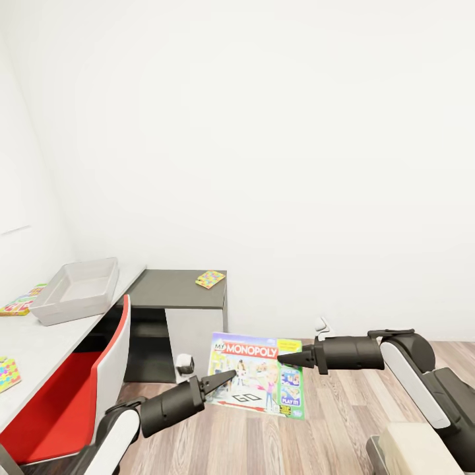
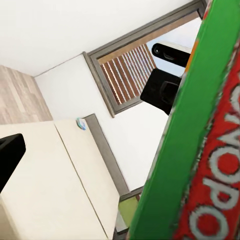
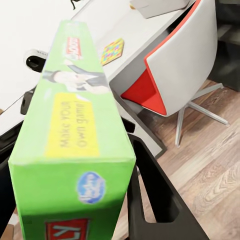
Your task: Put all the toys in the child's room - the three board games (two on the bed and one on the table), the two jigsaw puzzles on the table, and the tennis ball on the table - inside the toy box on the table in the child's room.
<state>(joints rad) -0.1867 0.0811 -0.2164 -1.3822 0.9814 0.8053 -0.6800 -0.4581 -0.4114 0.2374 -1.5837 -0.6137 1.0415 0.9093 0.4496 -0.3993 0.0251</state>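
White walls fill the upper half of the head view, with wood-plank floor at lower right and the pale worktop (image 1: 46, 343) running along the left edge.

The Monopoly board game (image 1: 258, 382) hangs upright in mid-air at lower centre, its printed face toward the camera, held between the two arms. The left gripper (image 1: 221, 381) touches its lower left edge; its jaws stand apart, though whether they grip it firmly I cannot tell. The right gripper (image 1: 290, 358) meets the upper right edge, and in the right wrist view its dark fingers (image 3: 150, 195) sit on both sides of the green side wall, clamped on the box.

I judge the box to be light, stiff cardboard with a glossy, slippery skin; a broad flat thing like this will want to swing and slide, so holds on opposite edges suit it better than one corner pinch.

The toy box (image 1: 78, 290) sits at middle left on the worktop, open on top, with a board game (image 1: 20, 303) just beside it at the frame's left edge, a jigsaw puzzle at lower left, and another on the dark grey cabinet (image 1: 175, 290) at centre. The red chair (image 1: 79, 389) stands between robot and worktop, so open room lies above its back.
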